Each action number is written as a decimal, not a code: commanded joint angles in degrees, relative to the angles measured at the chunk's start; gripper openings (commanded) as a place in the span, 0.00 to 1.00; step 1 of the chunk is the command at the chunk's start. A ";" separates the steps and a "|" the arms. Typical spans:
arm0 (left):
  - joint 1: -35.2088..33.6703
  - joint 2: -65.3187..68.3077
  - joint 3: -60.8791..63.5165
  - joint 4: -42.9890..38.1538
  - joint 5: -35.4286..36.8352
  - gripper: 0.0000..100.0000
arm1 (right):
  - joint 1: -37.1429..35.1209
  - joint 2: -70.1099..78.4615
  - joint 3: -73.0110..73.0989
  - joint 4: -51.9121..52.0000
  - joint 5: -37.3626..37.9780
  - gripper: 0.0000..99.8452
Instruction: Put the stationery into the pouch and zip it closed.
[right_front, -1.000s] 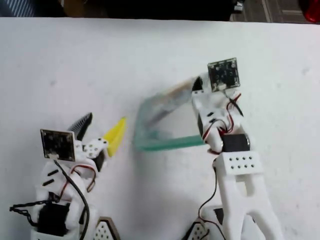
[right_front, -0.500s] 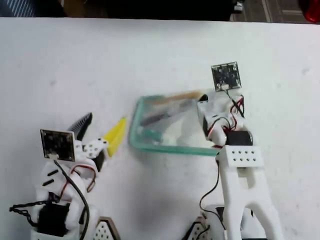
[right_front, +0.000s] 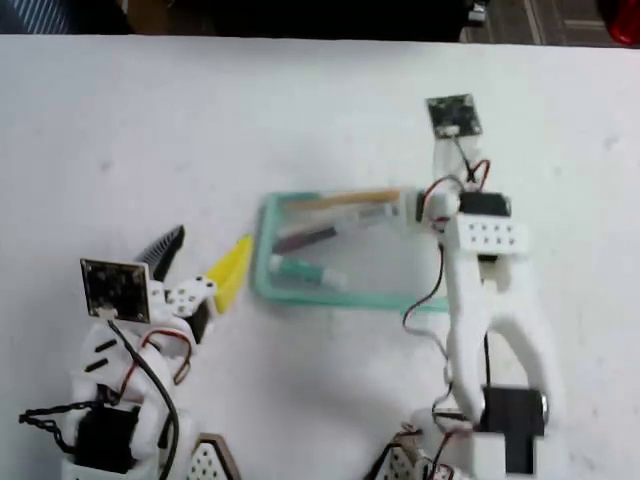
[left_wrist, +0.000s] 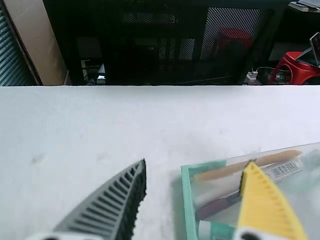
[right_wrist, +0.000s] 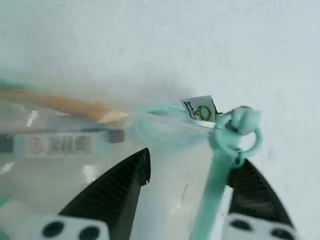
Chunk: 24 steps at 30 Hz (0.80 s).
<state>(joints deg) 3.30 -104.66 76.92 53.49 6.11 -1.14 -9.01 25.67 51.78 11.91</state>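
Our right gripper (right_wrist: 195, 161) straddles the pouch (right_front: 350, 272) end, fingers apart; our left gripper (right_front: 212, 237) sits parted beside its opposite edge.

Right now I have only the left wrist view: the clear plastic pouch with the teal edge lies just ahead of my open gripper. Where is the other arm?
Observer: In the high view the right arm stretches out to the clear teal-edged pouch at its far end, opposite your left gripper.
Operator: And the zip pull? I can't see it from here.
Observer: The right wrist view shows the teal ring-shaped zip pull at the pouch's corner. It lies between the open black fingers of the right gripper.
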 joint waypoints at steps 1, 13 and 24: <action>-0.31 -0.04 -0.35 -1.14 0.35 0.31 | 0.04 5.41 -7.38 0.22 0.44 0.01; -0.31 -0.04 -0.35 -1.14 0.35 0.31 | -6.20 6.55 -9.76 2.68 0.53 0.12; -0.40 -0.04 -0.44 -1.23 0.26 0.21 | -2.95 5.23 -6.15 2.24 -2.20 0.11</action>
<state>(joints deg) 3.30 -104.66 76.92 53.49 6.11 -4.04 -0.75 19.52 54.24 10.59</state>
